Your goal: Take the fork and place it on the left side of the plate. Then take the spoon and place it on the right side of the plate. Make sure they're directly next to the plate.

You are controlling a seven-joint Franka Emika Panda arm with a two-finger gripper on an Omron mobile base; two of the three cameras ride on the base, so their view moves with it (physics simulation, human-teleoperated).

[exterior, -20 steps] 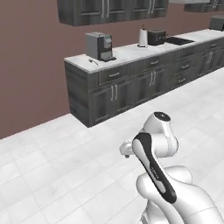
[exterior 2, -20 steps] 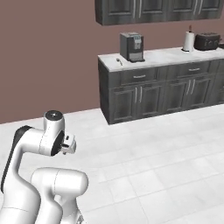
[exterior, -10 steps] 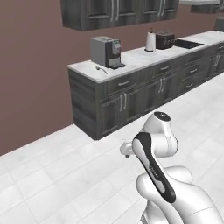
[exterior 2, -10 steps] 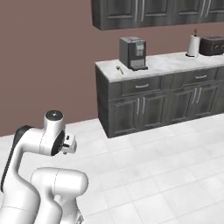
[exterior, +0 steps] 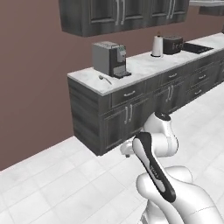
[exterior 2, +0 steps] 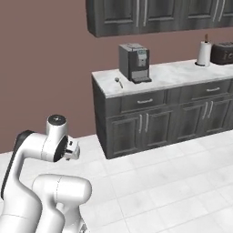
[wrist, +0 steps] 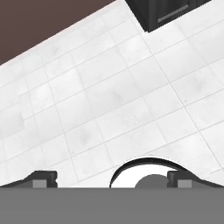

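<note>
A small grey spoon (exterior: 105,79) lies on the white counter (exterior: 144,65), just left of the coffee machine (exterior: 109,58). The gripper (wrist: 111,180) hangs above the tiled floor (wrist: 109,96), well short of the counter, jaws spread wide and empty.

spoon (exterior: 105,79) on counter (exterior: 144,68) left of coffee machine (exterior: 109,58): too small to tell bowl from handle | upper cabinets (exterior 2: 159,13): cut off by top edge | toaster (exterior 2: 224,53): cut at right edge | sink (exterior: 197,47) far right: partly cut off | gripper (wrist: 112,179): only fingertips poke up at bottom edge of hand view
</note>
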